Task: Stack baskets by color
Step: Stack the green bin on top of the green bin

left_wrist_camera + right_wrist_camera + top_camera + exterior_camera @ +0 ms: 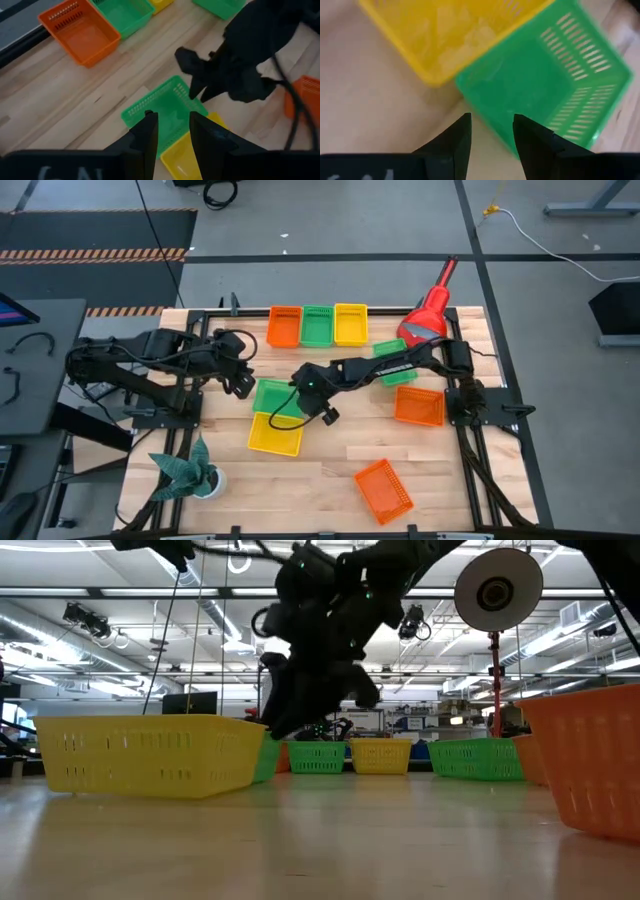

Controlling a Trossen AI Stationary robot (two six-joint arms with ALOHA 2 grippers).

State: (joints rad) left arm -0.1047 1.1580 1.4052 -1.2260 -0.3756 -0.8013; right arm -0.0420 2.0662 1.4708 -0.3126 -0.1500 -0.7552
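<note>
Just beyond the right arm's parted, empty fingers [490, 132] lies the green basket [545, 85], touching a yellow basket [450, 35].

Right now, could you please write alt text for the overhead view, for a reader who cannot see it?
Over a wooden table, the right gripper hangs open above a green basket touching a yellow basket; the left gripper waits just left of them. Orange, green and yellow baskets line the far edge.

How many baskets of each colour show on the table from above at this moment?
orange baskets: 3
green baskets: 3
yellow baskets: 2
Total seen: 8
</note>
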